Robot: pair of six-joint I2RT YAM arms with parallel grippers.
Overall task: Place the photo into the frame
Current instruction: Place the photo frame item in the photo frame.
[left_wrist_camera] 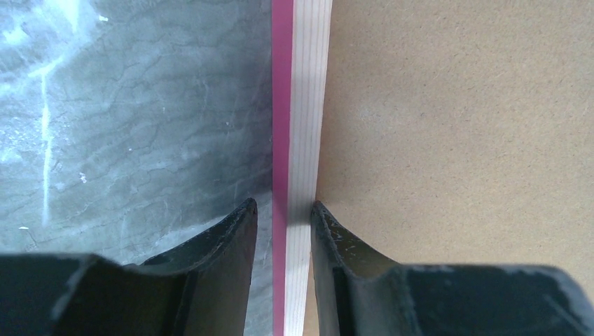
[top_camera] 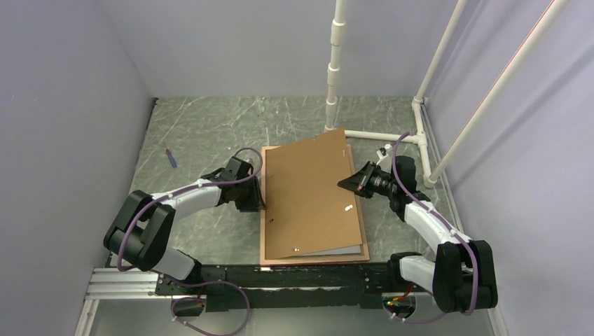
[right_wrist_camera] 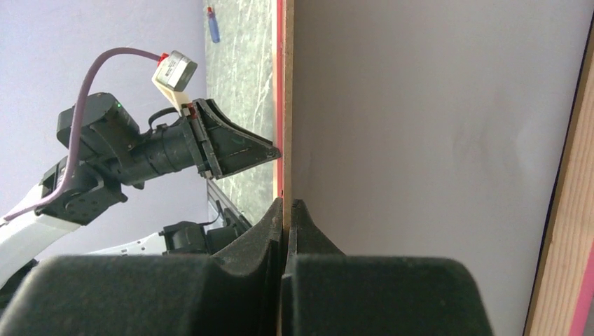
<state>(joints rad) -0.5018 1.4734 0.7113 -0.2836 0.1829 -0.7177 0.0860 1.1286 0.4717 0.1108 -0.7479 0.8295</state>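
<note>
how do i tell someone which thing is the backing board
Look at the middle of the grey marbled table, where a flat stack lies. The board is the large plain brown sheet on top, skewed, its right edge pinched by the right gripper; the frame under it shows only narrow pink edges.

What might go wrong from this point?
The brown backing board lies skewed over the frame, so lowered it may catch on a rail. The right gripper pinches only its thin edge; it might slip. The left gripper straddles the frame's rail unclosed, so the frame may shift.
</note>
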